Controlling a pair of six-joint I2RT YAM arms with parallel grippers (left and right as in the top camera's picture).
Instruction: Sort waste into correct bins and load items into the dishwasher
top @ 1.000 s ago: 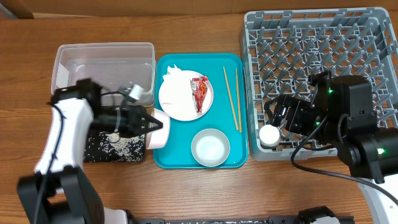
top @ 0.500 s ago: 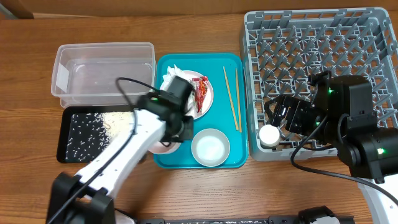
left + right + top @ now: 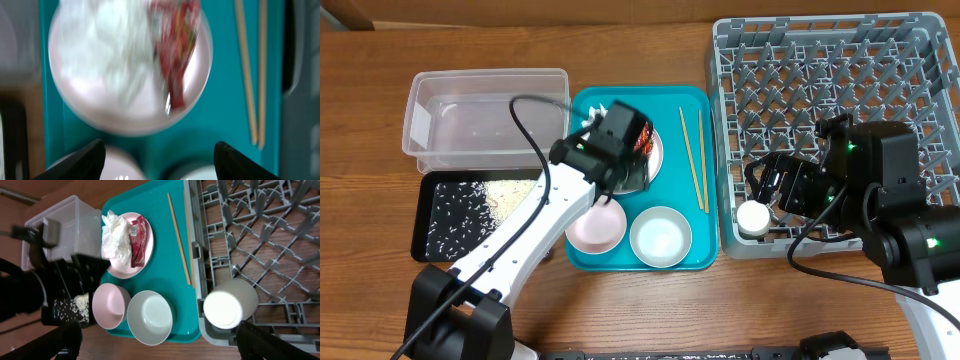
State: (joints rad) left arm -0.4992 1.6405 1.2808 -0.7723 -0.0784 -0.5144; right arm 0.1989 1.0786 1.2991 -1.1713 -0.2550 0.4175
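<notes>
My left gripper (image 3: 160,162) hangs open and empty over the near rim of the white plate (image 3: 130,115), which holds the crumpled napkin (image 3: 110,50) and red wrapper (image 3: 175,55). The pink dish (image 3: 597,226) stands upright on the teal tray beside the grey-white bowl (image 3: 660,237). Both chopsticks (image 3: 695,160) lie along the tray's right side. Rice grains (image 3: 470,215) are spread in the black tray, and the clear tub (image 3: 485,115) is behind it. My right gripper (image 3: 167,345) is open above the white cup (image 3: 230,305), which sits in the near-left corner of the grey rack (image 3: 830,70).
The teal tray (image 3: 705,250) lies between the two bins and the rack. My left arm (image 3: 520,240) stretches from the table's front across the black tray's right end to the plate. Bare wooden table runs along the front edge.
The left arm swung from the black tray to the teal tray, left the pink dish there, opened, and moved over the plate. The right arm has stayed still.
</notes>
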